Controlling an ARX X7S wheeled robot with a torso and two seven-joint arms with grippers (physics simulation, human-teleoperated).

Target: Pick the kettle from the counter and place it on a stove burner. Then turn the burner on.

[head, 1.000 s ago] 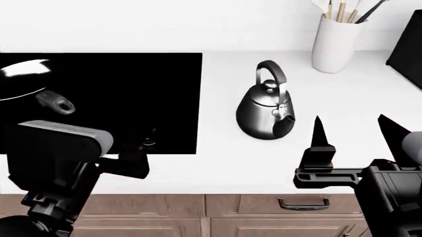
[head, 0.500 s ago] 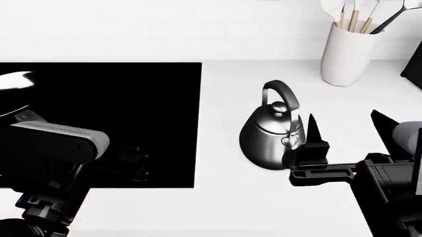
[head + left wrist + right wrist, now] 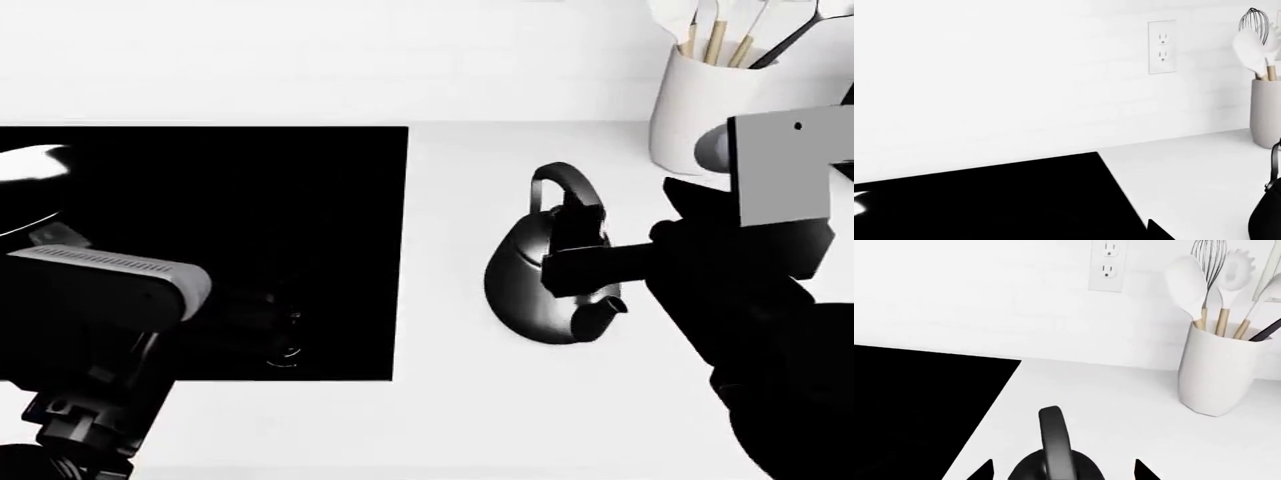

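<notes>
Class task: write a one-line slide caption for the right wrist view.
Right gripper open, fingertips either side of the kettle handle, on the counter beside the cooktop.

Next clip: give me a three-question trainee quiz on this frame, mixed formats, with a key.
1. True or false: the kettle already stands on the black cooktop.
2. The right gripper is: A) shut on the pan; B) open, fingertips either side of the kettle's handle; C) out of view.
3. Fill in: the utensil crock stands on the ____.

Key: 1 false; 2 B; 3 counter.
</notes>
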